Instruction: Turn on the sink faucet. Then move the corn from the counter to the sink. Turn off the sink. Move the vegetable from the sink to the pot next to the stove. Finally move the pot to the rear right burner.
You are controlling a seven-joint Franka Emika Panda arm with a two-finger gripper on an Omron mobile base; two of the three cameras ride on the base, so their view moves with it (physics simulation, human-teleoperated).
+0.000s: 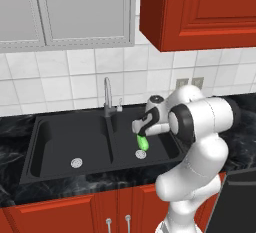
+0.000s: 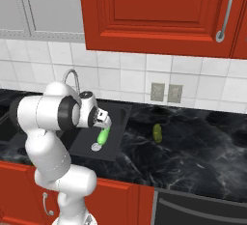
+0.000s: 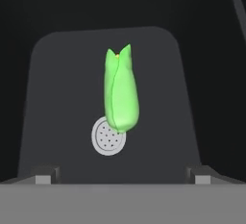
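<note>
Your largest worry is the sink (image 1: 50, 142) itself: the corn (image 3: 121, 93) lies in its right basin with its blunt end over the drain (image 3: 108, 136), and you cannot see any water from the faucet (image 1: 107, 94) in any of the 3 views. If the tap has not been shut off, reaching for the corn now would skip a step, so check that first. Whether the lever beside the spout is on or off is too small to read.

Next, the arm. Your gripper (image 3: 123, 175) hangs above the corn with its jaws spread as wide as they go and nothing between them. The 2 fingertips (image 3: 44, 175) straddle far more than the cob's width, so a descent that drifts sideways could let 1 finger land on the husk and roll the corn away across the smooth basin floor. In the left base view the hand sits close to the divider between the 2 basins, and a low approach could clip it.

Smaller still: a yellow-green vegetable (image 2: 157, 132) rests on the counter (image 2: 193, 147) right of the sink. I judge it a distractor; do not mistake it for the target.

The pot and the stove burners are cut off; only a dark edge shows at the lower right of both base views.
</note>
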